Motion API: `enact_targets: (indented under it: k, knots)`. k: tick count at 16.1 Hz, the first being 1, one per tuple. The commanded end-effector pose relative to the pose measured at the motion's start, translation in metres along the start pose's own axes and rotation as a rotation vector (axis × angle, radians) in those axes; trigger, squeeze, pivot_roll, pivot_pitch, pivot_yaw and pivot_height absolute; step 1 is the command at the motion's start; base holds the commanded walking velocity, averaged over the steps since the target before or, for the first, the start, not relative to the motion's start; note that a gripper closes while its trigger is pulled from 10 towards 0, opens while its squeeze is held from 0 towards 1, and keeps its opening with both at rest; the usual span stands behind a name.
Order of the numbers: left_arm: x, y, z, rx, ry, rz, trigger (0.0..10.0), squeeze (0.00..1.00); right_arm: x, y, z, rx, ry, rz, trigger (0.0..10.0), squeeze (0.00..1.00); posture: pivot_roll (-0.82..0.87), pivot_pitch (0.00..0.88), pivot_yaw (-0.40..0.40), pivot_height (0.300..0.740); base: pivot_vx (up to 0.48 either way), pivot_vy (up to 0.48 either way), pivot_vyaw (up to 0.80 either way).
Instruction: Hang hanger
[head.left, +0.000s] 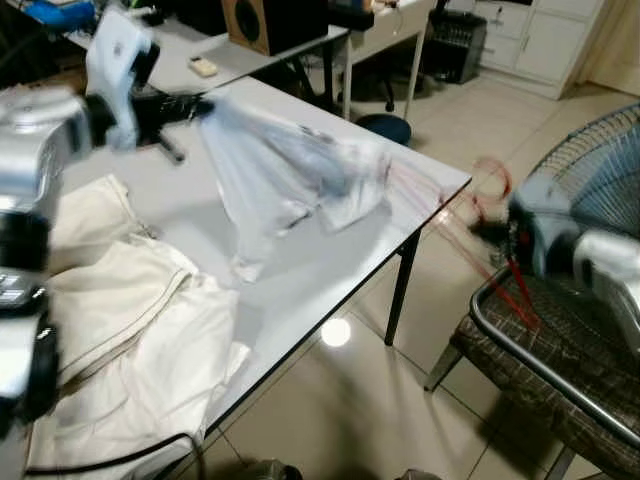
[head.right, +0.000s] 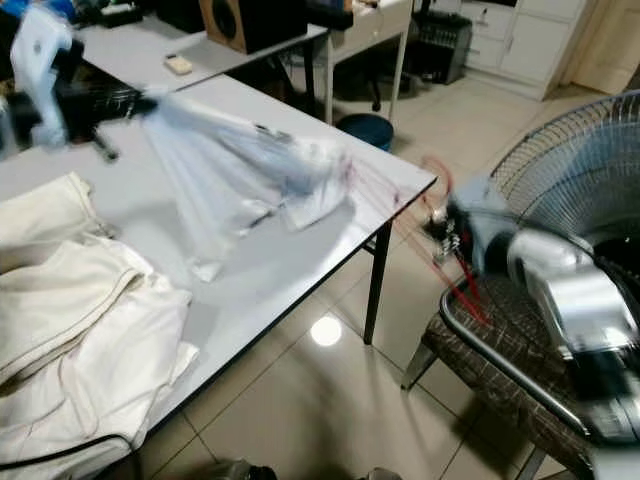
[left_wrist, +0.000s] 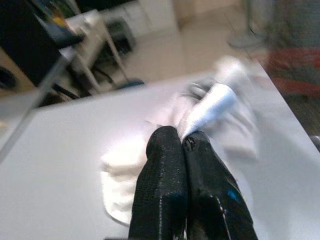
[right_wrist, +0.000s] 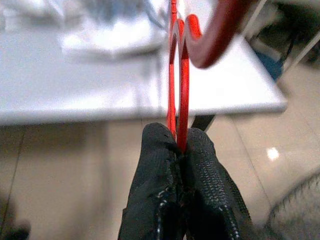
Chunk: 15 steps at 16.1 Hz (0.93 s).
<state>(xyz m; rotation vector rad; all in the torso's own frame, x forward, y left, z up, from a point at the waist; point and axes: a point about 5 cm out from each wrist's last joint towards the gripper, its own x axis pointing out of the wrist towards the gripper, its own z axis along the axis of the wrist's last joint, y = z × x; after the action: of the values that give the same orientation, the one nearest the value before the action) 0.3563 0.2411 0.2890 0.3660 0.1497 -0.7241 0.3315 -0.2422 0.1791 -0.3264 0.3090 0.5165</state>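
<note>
— While the right hand (right_wrist: 180, 145) pinches the red hanger (right_wrist: 178, 75), where does it point?
— Across the bench (head.left: 300, 270) edge, hook toward that hand, long axis running to the white garment (head.left: 290, 175) that the left hand (left_wrist: 182, 142) grips.

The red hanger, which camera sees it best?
The right wrist view: the red hanger is close and sharp there, its hook curving overhead, pinched in the right tool. Both eye views show it as a faint red blur off the white table's corner, trailing from the pale garment that the left tool grips.
</note>
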Motion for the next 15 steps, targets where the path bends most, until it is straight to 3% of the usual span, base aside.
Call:
enact_targets:
  k: [1,4,7,9,11,12,15]
  knots:
    - [-0.002,-0.007,-0.003,0.013,0.037,-0.064,0.0,0.00,0.000,-0.011,0.013,0.002,-0.106,-0.034,10.0,0.00,-0.14,0.011,0.088,0.740,0.000,0.000,0.00]
    - [0.006,-0.018,-0.004,-0.036,-0.030,-0.016,0.0,0.00,-0.003,0.003,0.018,-0.010,-0.186,0.098,10.0,0.00,-0.13,0.004,0.069,0.740,0.000,0.000,0.00]
    - [0.033,-0.030,0.015,-0.069,-0.202,0.032,0.0,0.00,-0.022,0.041,0.008,-0.016,-0.246,0.170,10.0,0.00,-0.15,0.000,0.079,0.740,0.000,0.000,0.00]
    - [0.042,-0.032,0.020,-0.093,-0.218,0.069,0.0,0.00,-0.040,0.084,0.020,0.012,-0.343,0.321,10.0,0.00,-0.16,0.000,0.093,0.740,0.000,0.000,0.00]
    - [0.047,-0.030,0.024,-0.084,-0.227,0.088,0.0,0.00,-0.046,0.109,0.020,0.006,-0.334,0.369,10.0,0.00,-0.16,0.000,0.098,0.740,0.000,0.000,0.00]
    - [0.049,-0.031,0.026,-0.069,-0.230,0.088,0.0,0.00,-0.046,0.118,0.019,0.015,-0.326,0.378,10.0,0.00,-0.16,0.000,0.099,0.740,0.000,0.000,0.00]
    - [0.052,-0.035,0.028,-0.069,-0.234,0.053,0.0,0.00,-0.037,0.117,0.005,0.039,-0.237,0.278,10.0,0.00,-0.17,0.000,0.104,0.740,0.000,0.000,0.00]
